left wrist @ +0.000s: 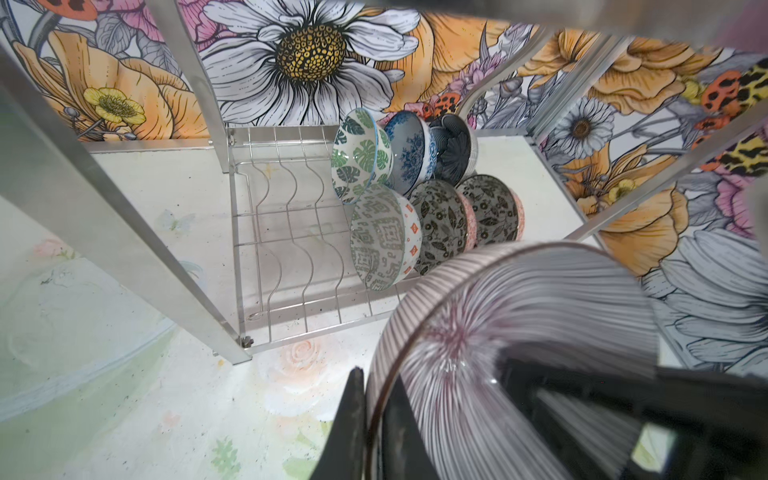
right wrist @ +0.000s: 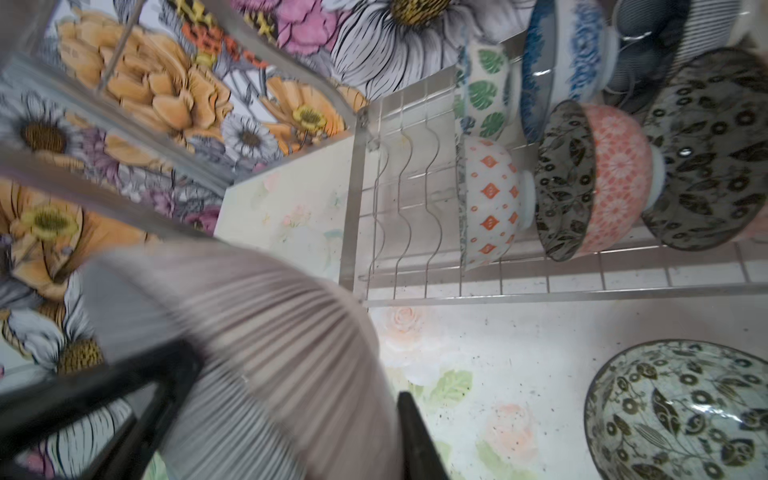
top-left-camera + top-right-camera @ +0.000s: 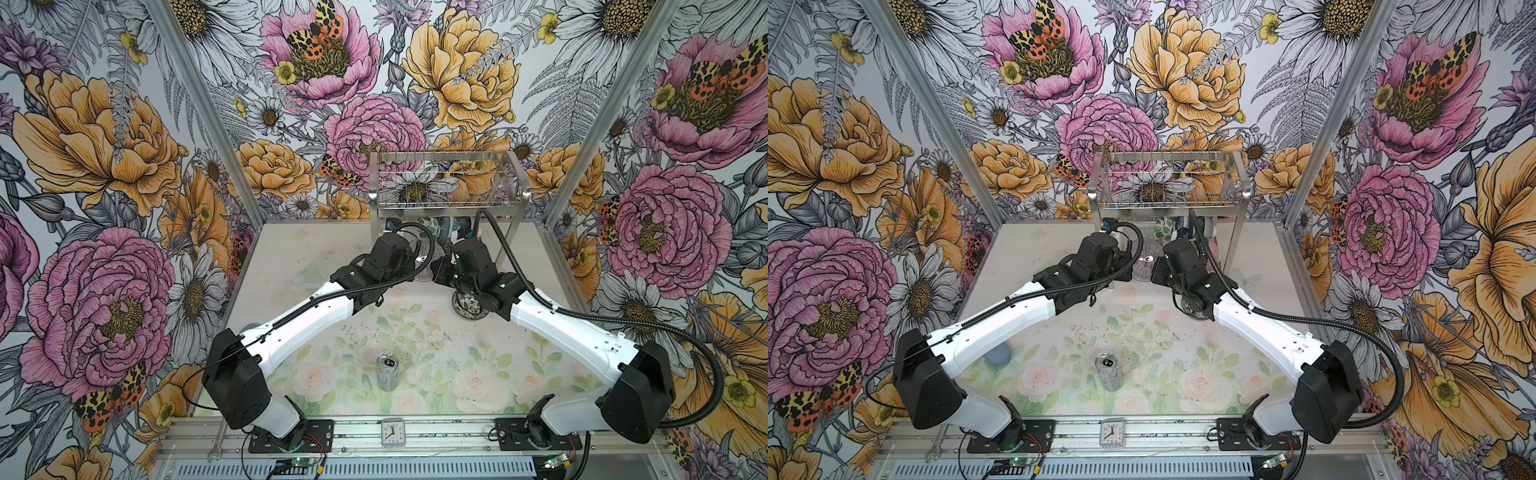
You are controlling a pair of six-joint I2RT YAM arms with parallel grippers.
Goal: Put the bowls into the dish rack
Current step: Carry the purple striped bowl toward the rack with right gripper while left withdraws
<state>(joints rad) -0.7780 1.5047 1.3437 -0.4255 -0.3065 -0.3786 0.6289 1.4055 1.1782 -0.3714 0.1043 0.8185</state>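
My left pincer and right pincer both clamp the striped bowl at mid-frame in both top views, just below the dish rack, whose lower tier holds six bowls.

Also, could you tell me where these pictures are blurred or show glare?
Left wrist view: the striped bowl near the lens is smeared, the racked bowls sharp. Right wrist view: that bowl is blurred. Both top views: sharp, with small glints on the dish rack.

Floral walls — pale, perhaps painted tabletop.
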